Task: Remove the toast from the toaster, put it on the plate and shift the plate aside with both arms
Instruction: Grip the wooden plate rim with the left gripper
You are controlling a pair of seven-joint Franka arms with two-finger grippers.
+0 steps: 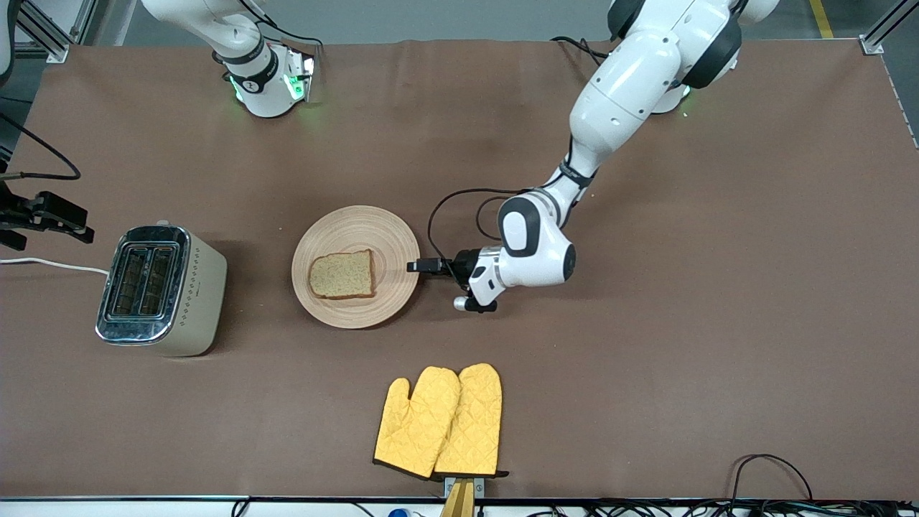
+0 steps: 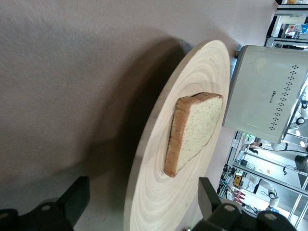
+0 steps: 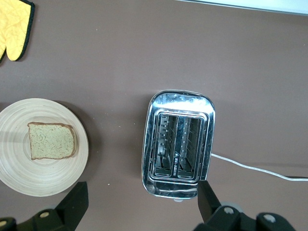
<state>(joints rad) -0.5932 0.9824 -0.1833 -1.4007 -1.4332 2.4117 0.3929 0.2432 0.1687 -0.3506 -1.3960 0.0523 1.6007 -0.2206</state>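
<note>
The toast point(image 1: 343, 274) lies flat on the round wooden plate point(image 1: 373, 230) in the middle of the table. My left gripper point(image 1: 416, 266) is low at the plate's rim on the left arm's end. In the left wrist view the left gripper point(image 2: 142, 197) is open, its fingers standing either side of the plate's edge point(image 2: 202, 72), apart from it, with the toast point(image 2: 192, 130) a little farther in. My right gripper point(image 1: 72, 222) hangs over the table near the toaster. In the right wrist view the right gripper point(image 3: 142, 202) is open and holds nothing; the toast point(image 3: 52, 140) and plate point(image 3: 43, 178) show below.
A cream and chrome toaster point(image 1: 161, 287) with two bare slots point(image 3: 178, 144) stands toward the right arm's end, its white cord point(image 1: 50, 264) trailing off the table. A pair of yellow oven mitts point(image 1: 441, 420) lies nearer the front camera than the plate.
</note>
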